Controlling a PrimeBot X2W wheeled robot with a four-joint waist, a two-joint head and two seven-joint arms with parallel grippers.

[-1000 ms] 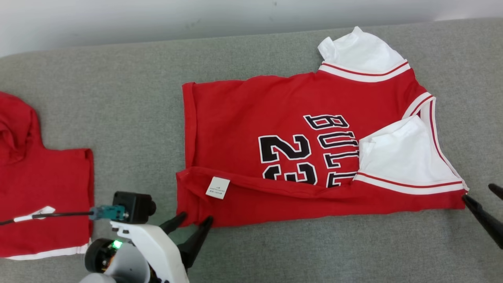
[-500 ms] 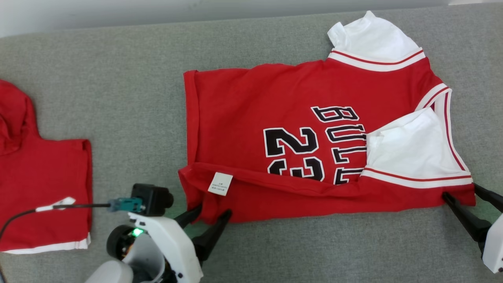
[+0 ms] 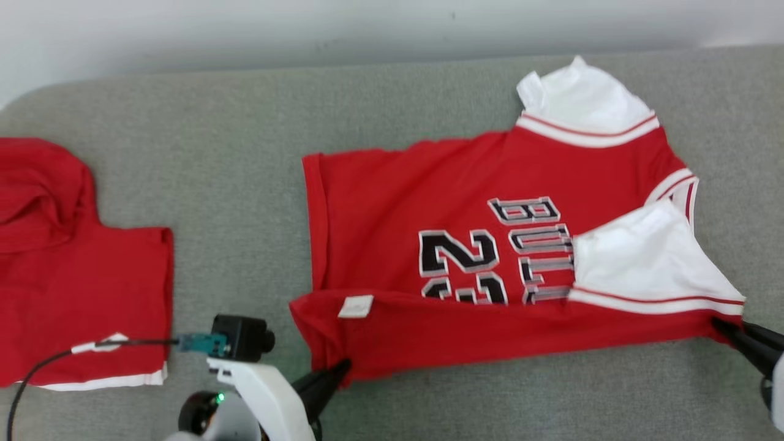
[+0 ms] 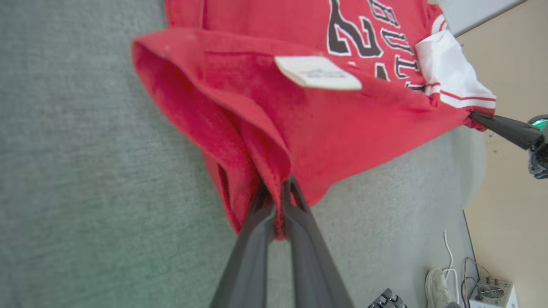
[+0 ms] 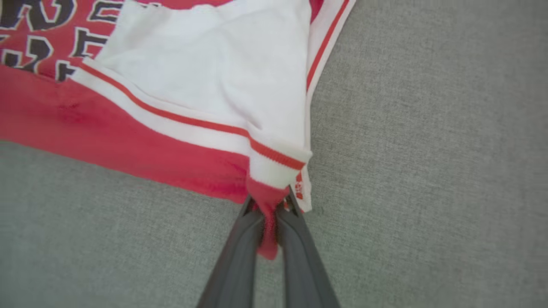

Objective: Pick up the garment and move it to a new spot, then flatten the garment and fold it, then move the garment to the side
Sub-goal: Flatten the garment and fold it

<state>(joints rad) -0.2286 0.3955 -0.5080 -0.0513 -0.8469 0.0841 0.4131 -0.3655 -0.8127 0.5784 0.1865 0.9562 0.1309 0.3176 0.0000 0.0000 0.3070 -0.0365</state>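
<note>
Your worktop (image 3: 214, 153) carries the garment (image 3: 398, 208) right of centre, its near edge doubled over. Your left gripper (image 4: 277, 201) is pinched tight on its near hem corner and your right gripper (image 5: 267, 211) on the near sleeve-end corner, probably so both ends lift together and the fold stays straight.

Bright, even light casts only soft shadows, while motion blur doubles the black lettering (image 3: 456, 254) on the red soft-fabric jersey shirt (image 3: 392, 208) toward three o'clock.
</note>
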